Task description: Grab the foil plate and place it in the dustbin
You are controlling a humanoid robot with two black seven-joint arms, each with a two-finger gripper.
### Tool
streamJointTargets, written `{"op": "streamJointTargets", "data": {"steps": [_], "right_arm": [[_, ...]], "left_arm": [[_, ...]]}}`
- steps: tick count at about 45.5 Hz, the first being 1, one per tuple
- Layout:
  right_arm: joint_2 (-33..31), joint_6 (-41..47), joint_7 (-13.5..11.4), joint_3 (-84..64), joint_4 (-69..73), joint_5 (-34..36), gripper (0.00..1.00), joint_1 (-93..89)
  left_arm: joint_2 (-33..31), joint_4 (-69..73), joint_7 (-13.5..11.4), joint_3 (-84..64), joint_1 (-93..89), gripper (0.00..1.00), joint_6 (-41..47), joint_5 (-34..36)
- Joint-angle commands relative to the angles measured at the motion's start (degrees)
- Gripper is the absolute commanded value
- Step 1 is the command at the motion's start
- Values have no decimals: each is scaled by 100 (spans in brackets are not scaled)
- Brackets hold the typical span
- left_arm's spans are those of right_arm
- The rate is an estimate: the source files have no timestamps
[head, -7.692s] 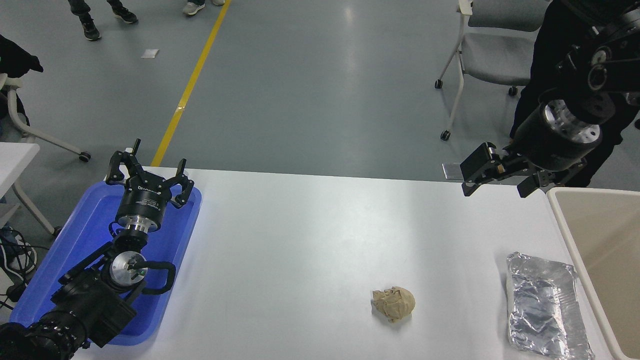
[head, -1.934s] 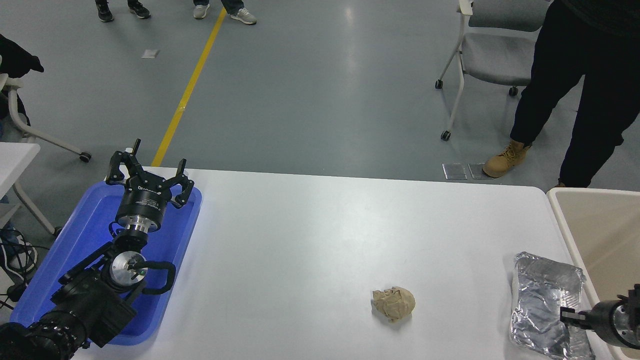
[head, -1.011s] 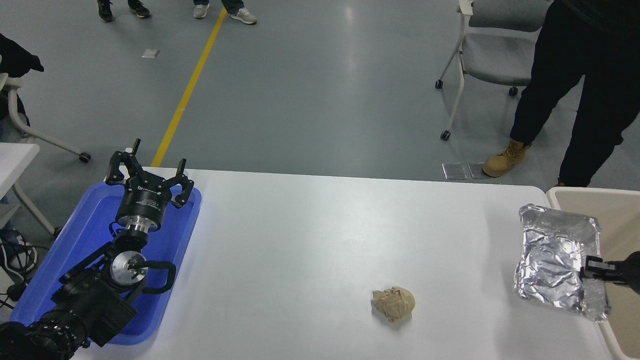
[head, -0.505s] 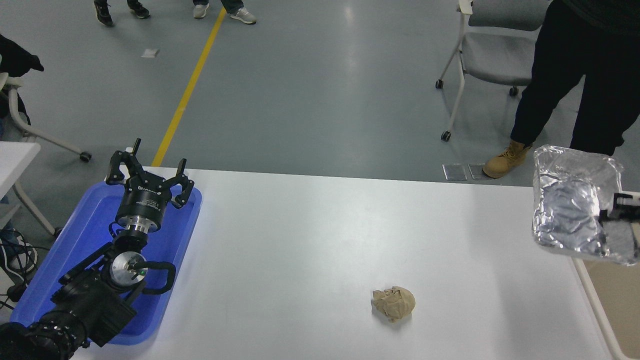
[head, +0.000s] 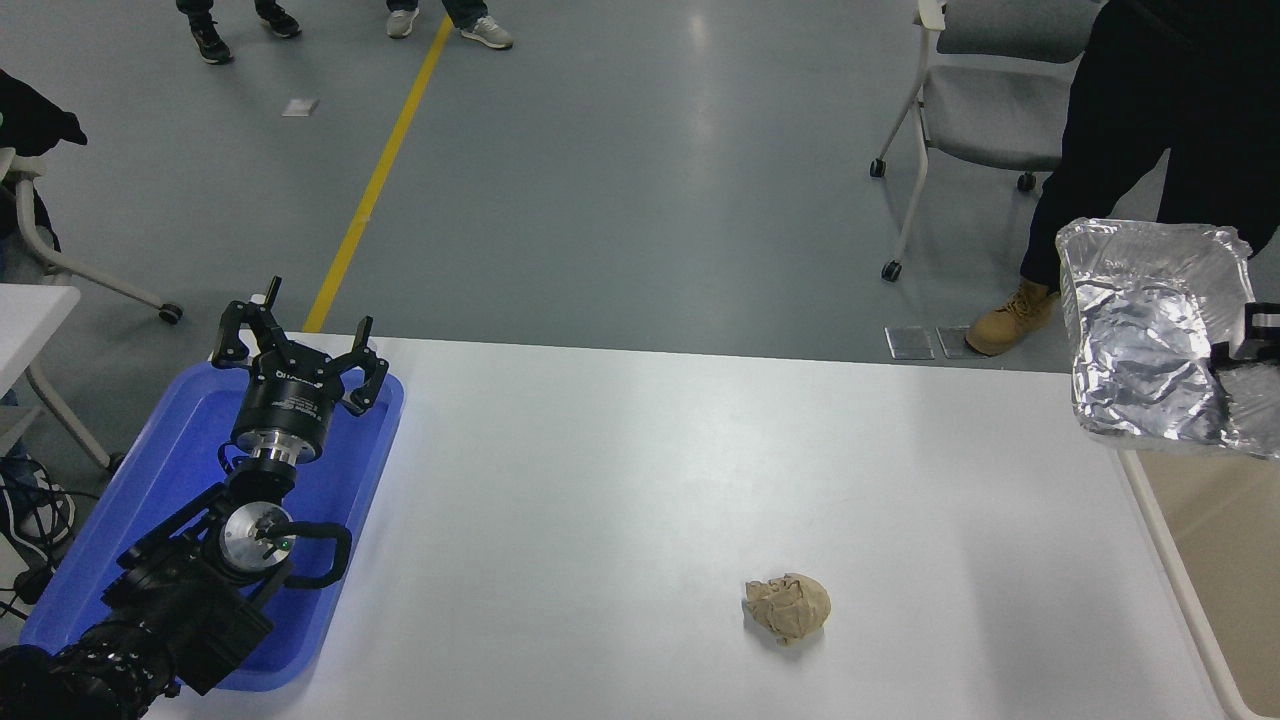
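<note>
The foil plate, a crinkled silver tray, hangs in the air at the right edge, tilted toward the camera, above the table's far right corner and the dustbin's left rim. My right gripper is shut on the plate's right rim; only a black finger tip shows at the picture's edge. The beige dustbin stands beside the table at the lower right, partly cut off. My left gripper is open and parked over the blue tray at the lower left.
A crumpled tan paper ball lies on the white table right of centre. A blue tray sits under the left arm. A person in black trousers stands behind the far right corner, next to a grey chair.
My right gripper came down onto the foil plate, shut on its rim, and lifted it off the table, up and toward the far right above the dustbin's rim. The left arm has not moved.
</note>
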Motion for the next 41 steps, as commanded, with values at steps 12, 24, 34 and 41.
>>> {"op": "streamJointTargets", "data": {"steps": [12, 24, 34, 41], "right_arm": [[240, 7, -11, -134, -672, -22, 0, -25], [767, -310, -11, -301, -2667, 663, 0, -1317], [934, -529, -11, -310, -3661, 1164, 0, -2178], [996, -758, -20, -328, -4039, 1595, 0, -2714]], "left_arm": [[0, 0, 0, 0, -5, 100, -2, 0], [0, 0, 0, 0, -5, 100, -2, 0], [0, 0, 0, 0, -5, 100, -2, 0], [0, 0, 0, 0, 4, 100, 7, 0]]}}
